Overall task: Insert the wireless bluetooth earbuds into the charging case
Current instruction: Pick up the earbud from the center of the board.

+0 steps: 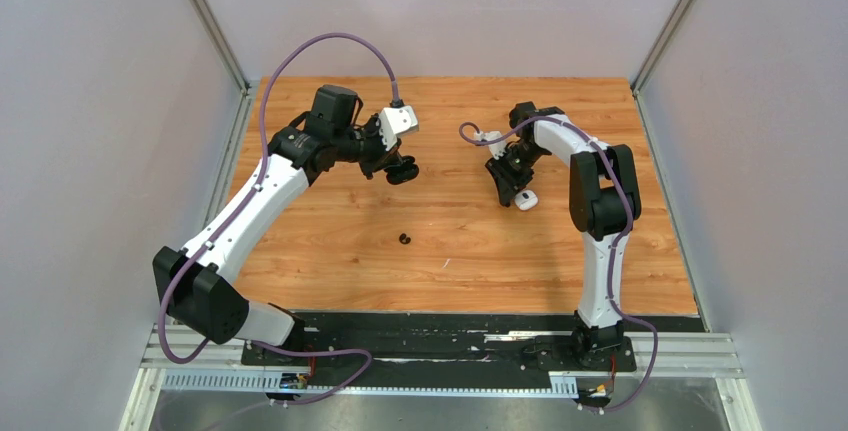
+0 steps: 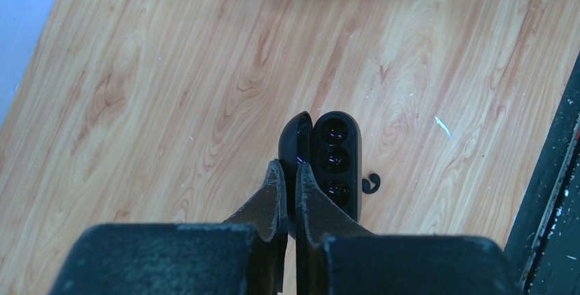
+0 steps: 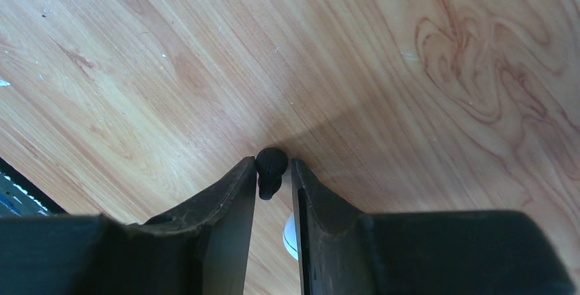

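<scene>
Seen from overhead, the left gripper [image 1: 402, 169], upper centre-left of the frame, is clamped on an open case [image 2: 330, 158]. The right gripper [image 1: 518, 189], upper centre-right, has a black earbud [image 3: 271, 165] between its part-open fingertips, not yet gripped. A white object [image 1: 526, 200] sits just beside them. A second black earbud [image 1: 404, 239] lies mid-frame on the table [image 1: 330, 251], apart from both grippers.
</scene>
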### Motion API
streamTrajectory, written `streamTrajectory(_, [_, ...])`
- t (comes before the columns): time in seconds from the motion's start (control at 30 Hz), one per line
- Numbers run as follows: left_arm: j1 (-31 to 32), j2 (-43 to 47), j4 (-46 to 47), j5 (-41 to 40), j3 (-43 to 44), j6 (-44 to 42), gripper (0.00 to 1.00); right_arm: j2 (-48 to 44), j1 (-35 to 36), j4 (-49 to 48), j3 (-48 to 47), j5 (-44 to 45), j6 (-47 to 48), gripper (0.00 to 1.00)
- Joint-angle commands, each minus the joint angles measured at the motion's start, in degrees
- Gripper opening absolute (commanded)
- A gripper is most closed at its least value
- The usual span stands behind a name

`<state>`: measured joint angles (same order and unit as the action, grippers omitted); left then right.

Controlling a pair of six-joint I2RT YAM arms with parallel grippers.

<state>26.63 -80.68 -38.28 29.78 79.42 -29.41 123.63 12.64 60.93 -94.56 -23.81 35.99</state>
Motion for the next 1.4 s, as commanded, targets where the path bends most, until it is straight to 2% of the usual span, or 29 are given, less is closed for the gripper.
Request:
streamTrajectory(0.0, [-0.2, 0.2, 1.7, 1.5, 0.7, 1.2, 0.0, -2.3, 0.0, -1.8, -1.8, 2.7, -0.6, 0.3])
streamTrajectory(0.37, [-0.2, 0.1, 1.7, 1.5, 0.6, 1.1, 0.0, -2.6, 0.0, -1.5, -1.9, 3.7, -1.1, 0.34])
streamTrajectory(0.73, [-0.2, -0.2, 1.8, 1.8, 0.3, 1.3, 0.0, -2.8, 0.0, 0.3, -2.2, 3.1, -2.1, 0.26])
streamTrajectory(0.9, [-0.2, -0.1, 1.7, 1.6, 0.2, 1.1, 0.0, -3.2, 0.0, 1.0, -2.4, 2.4, -3.0, 0.31])
streamTrajectory(1.07, [-0.2, -0.2, 1.9, 1.7, 0.1, 1.1, 0.0, -4.0, 0.0, 1.7, -1.9, 2.3, -3.6, 0.32])
streamTrajectory(1.37, [-0.2, -0.1, 1.8, 1.7, 0.1, 1.1, 0.0, -4.4, 0.0, 1.7, -2.1, 1.8, -4.5, 0.25])
